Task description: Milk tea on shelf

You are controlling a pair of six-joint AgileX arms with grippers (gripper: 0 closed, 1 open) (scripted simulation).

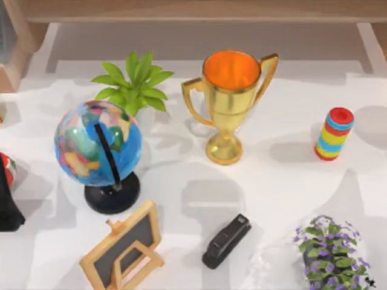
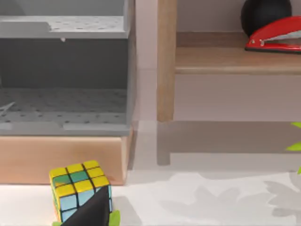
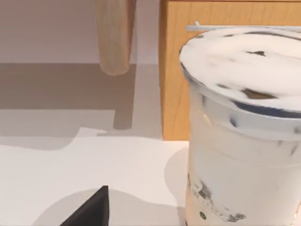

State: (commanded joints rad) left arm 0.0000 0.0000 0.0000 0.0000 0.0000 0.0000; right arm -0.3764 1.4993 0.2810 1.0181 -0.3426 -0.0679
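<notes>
The milk tea (image 3: 240,141) stands upright on the white table close in front of the right wrist camera, a whitish cup with a foamy lid and dark specks low down. A dark piece of my right gripper (image 3: 91,209) shows just short of it, apart from the cup. The shelf (image 1: 199,9) runs as a tan board along the table's far edge, and its board (image 2: 235,59) carries a red stapler (image 2: 275,37) and a black ball (image 2: 265,14). My left arm (image 1: 7,205) sits at the table's left edge, a dark part of its gripper (image 2: 89,212) beside a colour cube (image 2: 80,188).
A globe (image 1: 97,145), green plant (image 1: 133,81), gold trophy (image 1: 230,103) and striped cylinder (image 1: 334,134) stand mid-table. Nearer the front are a small chalkboard (image 1: 124,248), black stapler (image 1: 227,240) and purple flowers (image 1: 332,254). A wooden panel (image 3: 174,84) rises behind the cup.
</notes>
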